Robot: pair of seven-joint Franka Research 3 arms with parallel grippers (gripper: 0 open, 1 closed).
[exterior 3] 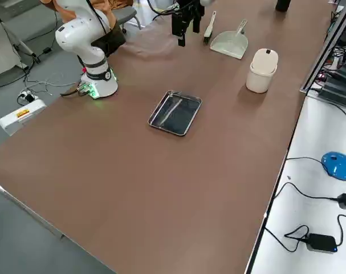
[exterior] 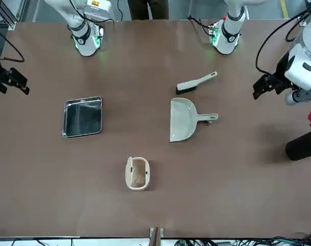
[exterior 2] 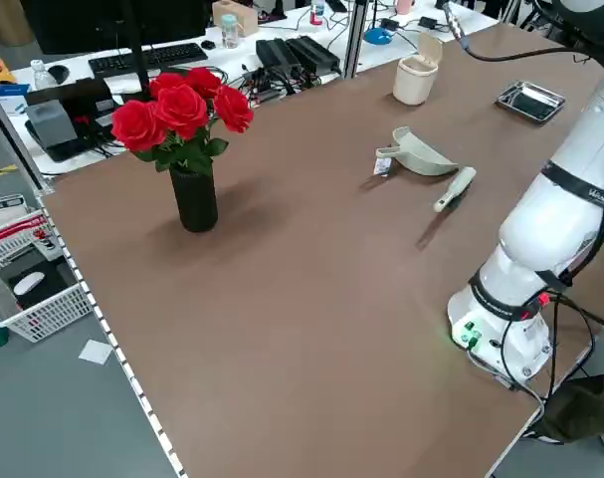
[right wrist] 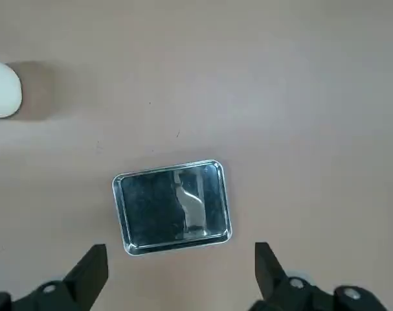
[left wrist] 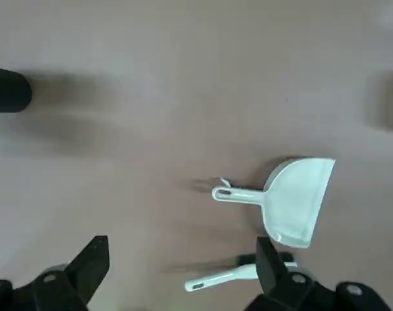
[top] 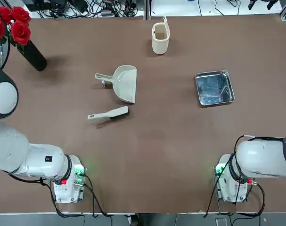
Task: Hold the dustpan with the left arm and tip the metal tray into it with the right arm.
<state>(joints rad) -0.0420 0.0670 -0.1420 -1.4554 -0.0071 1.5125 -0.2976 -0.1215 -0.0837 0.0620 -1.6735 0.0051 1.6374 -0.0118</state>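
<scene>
Both hands hover spread, above dustpan (top: 124, 83), tray (top: 214, 88)

A wide brown tabletop (top: 147, 155) filled the room's centre, matte and evenly lit, with soft shadows beneath what stood on it. At one corner stood a black vase (exterior 2: 194, 198) of red roses (exterior 2: 179, 113). Beyond the far edge ran a white bench (exterior 2: 182, 62) strewn with cables, carrying a keyboard (exterior 2: 147, 58), a power strip (exterior 2: 297, 55) and a dark monitor (exterior 2: 112, 18). A metal post (exterior 2: 355, 38) rose at the table's edge. On the grey floor (exterior 2: 53, 418) sat a white wire basket (exterior 2: 33, 289) and a scrap of paper (exterior 2: 96, 351). Another white bench (exterior 3: 309, 188) held a blue mouse (exterior 3: 338, 165) and black cables.
</scene>
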